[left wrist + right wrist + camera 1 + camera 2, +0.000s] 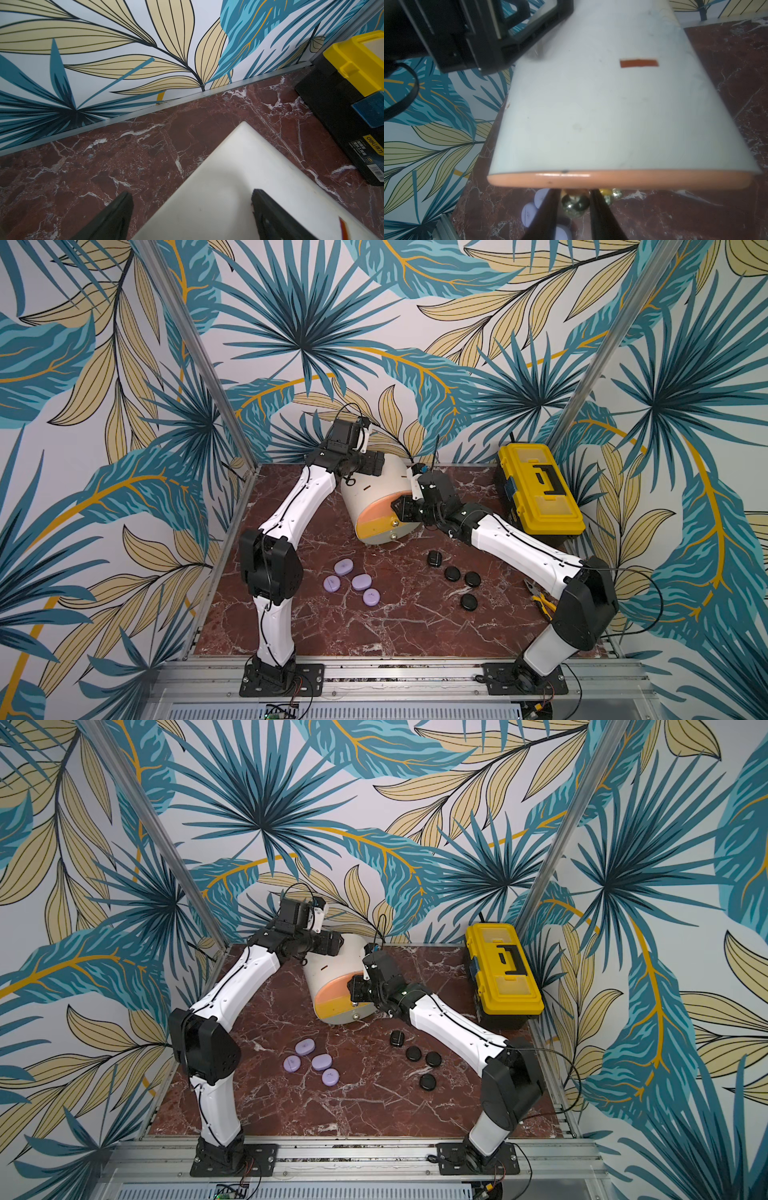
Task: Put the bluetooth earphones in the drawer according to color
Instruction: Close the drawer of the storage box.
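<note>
Right pincer [574, 193] seemingly pinching drawer knob [575, 204]; left pincer [191, 192] spread; toolbox label [372, 148]: "deli".

1. Both top views are bright, evenly lit and sharp; soft short shadows sit on the bench [374, 626] under the arms [291, 506] and at the drawer cabinet's [376, 497] 6 o'clock side
2. Left wrist view: drawer cabinet washed-out white, jaws out of focus
3. Right wrist view: hazy and soft; glare streak on the peach drawer front [654, 179]; brass knob [575, 204] blurred
</note>
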Controlling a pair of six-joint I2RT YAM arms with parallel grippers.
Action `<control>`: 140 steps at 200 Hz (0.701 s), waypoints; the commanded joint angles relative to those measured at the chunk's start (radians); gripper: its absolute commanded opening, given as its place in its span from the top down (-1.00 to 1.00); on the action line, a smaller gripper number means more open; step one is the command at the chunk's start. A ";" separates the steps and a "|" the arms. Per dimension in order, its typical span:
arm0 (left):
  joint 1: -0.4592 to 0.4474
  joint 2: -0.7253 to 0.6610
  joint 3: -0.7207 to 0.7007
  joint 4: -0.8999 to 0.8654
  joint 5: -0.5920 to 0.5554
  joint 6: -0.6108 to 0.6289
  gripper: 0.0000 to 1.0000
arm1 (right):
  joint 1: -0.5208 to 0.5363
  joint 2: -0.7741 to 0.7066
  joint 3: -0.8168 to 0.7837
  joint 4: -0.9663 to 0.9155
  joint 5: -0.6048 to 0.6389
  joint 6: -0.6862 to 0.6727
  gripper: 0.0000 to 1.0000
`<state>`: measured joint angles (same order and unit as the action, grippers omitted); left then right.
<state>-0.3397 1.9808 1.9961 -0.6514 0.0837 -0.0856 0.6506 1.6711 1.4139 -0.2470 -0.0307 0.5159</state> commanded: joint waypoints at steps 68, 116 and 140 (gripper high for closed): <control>-0.004 0.005 -0.060 -0.154 -0.002 0.026 -0.86 | -0.004 -0.119 -0.192 0.220 0.006 0.034 0.23; -0.004 -0.096 -0.090 -0.144 -0.002 -0.008 -0.92 | -0.022 -0.142 -0.365 0.365 -0.011 0.072 0.01; -0.004 -0.198 -0.206 -0.076 0.015 -0.038 -0.97 | -0.050 -0.107 -0.396 0.454 -0.060 0.119 -0.01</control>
<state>-0.3397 1.8809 1.8992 -0.6872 0.0921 -0.1017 0.6258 1.5295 1.0565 0.0727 -0.0471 0.5812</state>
